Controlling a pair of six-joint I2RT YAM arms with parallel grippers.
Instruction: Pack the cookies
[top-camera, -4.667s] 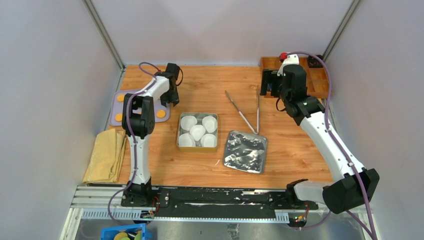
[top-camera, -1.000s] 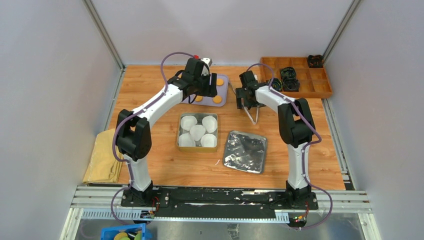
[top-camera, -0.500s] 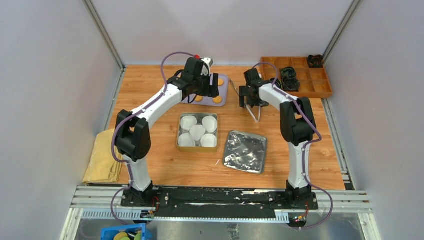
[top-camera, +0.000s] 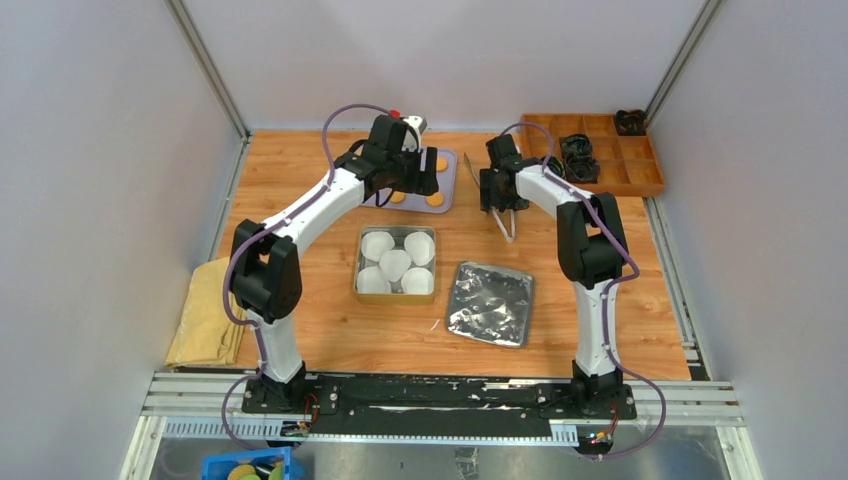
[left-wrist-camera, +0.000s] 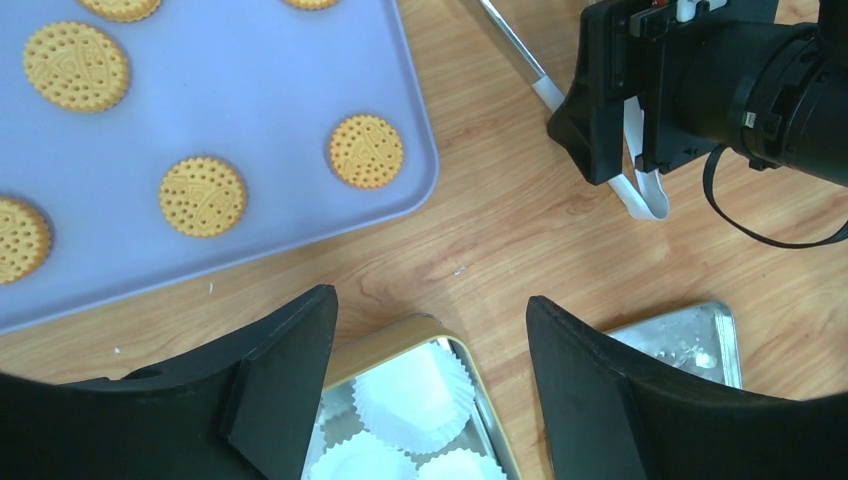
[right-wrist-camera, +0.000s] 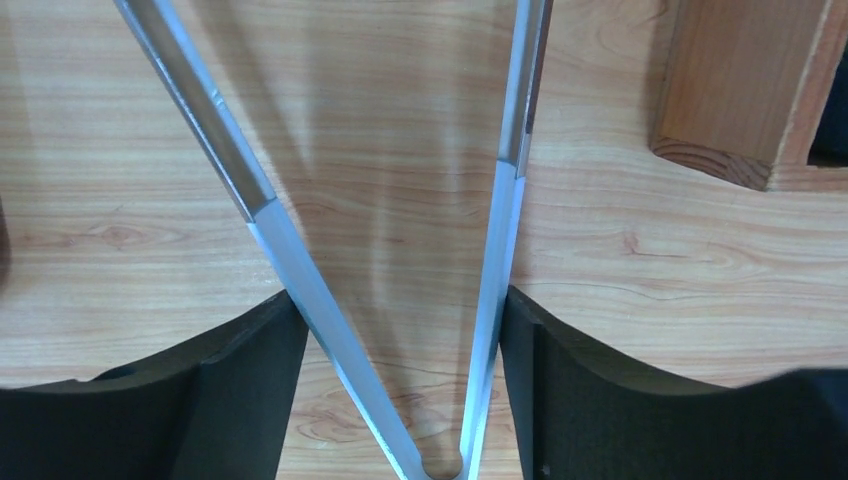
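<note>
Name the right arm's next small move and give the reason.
Probably close the right hand on the silver metal tongs: both tong arms lie between its black fingers, near the hinge, on the wooden table, not yet squeezed together.

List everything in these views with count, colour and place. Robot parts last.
cookies: at least six, orange-yellow, on the tray
tray: one, lavender, far middle of the table
cupcake liners: five, white, in the tin
tin: one, gold-rimmed, table centre
lid: one, silver, right of the tin
tongs: one pair, steel, right of the tray
organiser: one, wooden, far right corner
black items: count unclear, in the organiser
cloth: one, yellow, near left edge
bin: one, blue, below the near edge
table: one, light wood
left gripper: black, open, above the gap between tray and tin
right gripper: black, tongs between its jaws, grip unclear
</note>
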